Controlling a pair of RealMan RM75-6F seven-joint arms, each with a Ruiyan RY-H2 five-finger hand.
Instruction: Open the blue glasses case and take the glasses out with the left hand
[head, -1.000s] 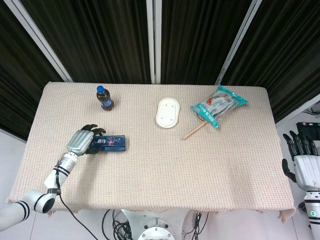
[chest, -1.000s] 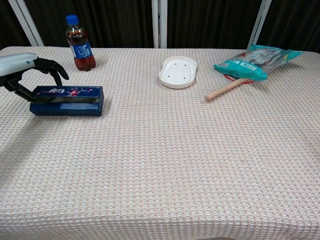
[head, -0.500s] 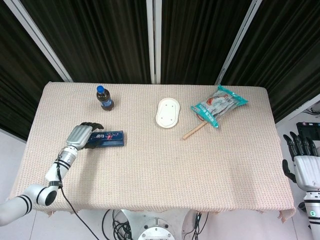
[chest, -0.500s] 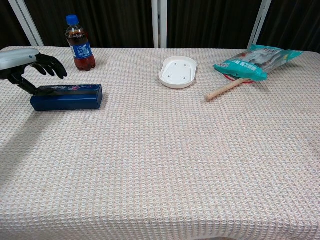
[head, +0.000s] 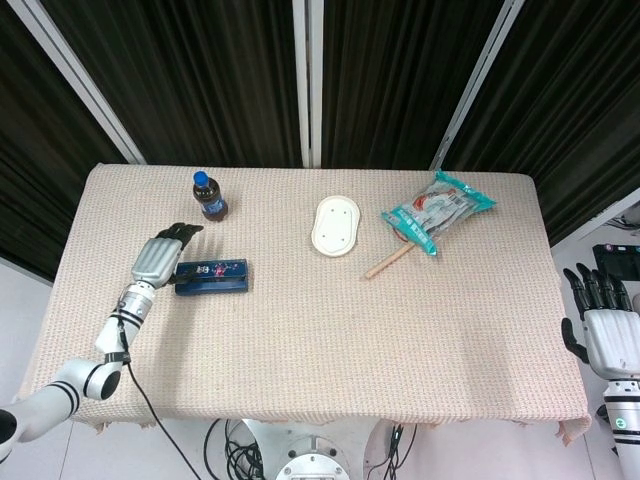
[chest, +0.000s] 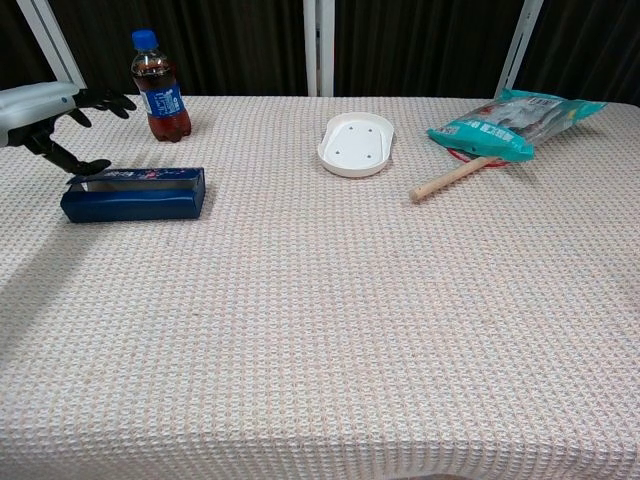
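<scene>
Worktop (head: 330, 320) is carrying everything; blue glasses case (chest: 133, 193) is lying partly open just right of the left hand (head: 157, 262), whose fingers are spread, one tip possibly touching the case's near end, holding nothing. Opening step is already under way; next move needs fingers hooking the lid edge. Right hand (head: 608, 335) is hanging off the worktop, fingers apart.

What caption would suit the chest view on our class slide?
Left hand poised at the end of the partly open blue glasses case, cola bottle standing just behind.
</scene>
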